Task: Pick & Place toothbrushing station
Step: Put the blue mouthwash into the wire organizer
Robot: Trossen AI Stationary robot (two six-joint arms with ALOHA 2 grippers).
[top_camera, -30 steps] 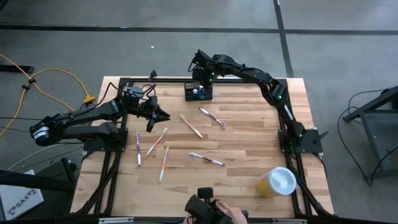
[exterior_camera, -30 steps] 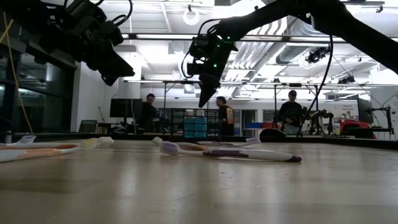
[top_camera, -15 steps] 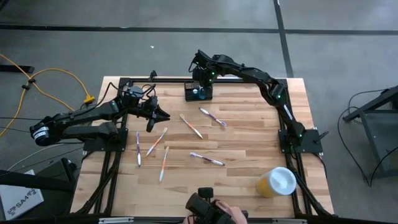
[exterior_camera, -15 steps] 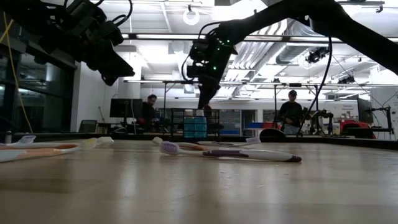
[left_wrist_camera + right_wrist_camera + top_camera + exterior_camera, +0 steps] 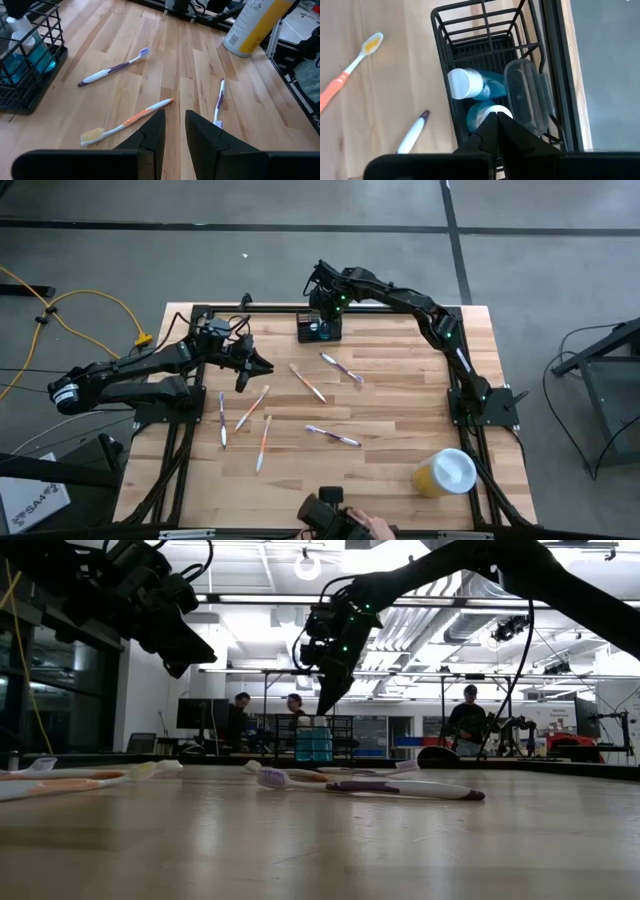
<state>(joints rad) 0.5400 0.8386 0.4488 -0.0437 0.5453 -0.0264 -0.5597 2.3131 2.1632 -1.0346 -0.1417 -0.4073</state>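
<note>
A lab: people [image 5: 240, 710] at benches under exposed ceiling ducts [image 5: 420, 615].

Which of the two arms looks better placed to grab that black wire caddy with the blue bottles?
The right one, probably. Its claw hangs shut directly above the caddy at the table's far edge. The left claw hovers empty over the scattered toothbrushes, off to the side.

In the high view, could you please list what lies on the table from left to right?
Left gripper → orange toothbrush → black caddy, with the shut right gripper above it → purple toothbrush → yellow cup. The other toothbrushes lie apart from each other.
</note>
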